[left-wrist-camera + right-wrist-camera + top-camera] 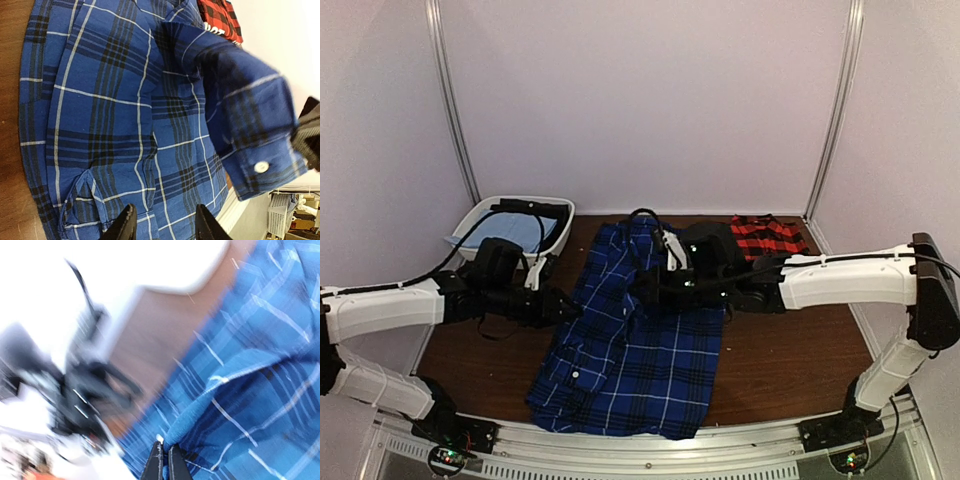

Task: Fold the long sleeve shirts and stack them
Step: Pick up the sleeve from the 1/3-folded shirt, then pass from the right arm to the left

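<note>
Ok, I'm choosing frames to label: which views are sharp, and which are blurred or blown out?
Top view: evenly lit, mildly soft, blue shirt readable. Left wrist: plaid sharp, raised cuff slightly soft, upper right overexposed. Right wrist: heavy motion blur, upper left blown white; only the right gripper looks crisp.

No text can be read; white lettering [214,30] by the red-and-black shirt [222,14] is too blurred.
</note>
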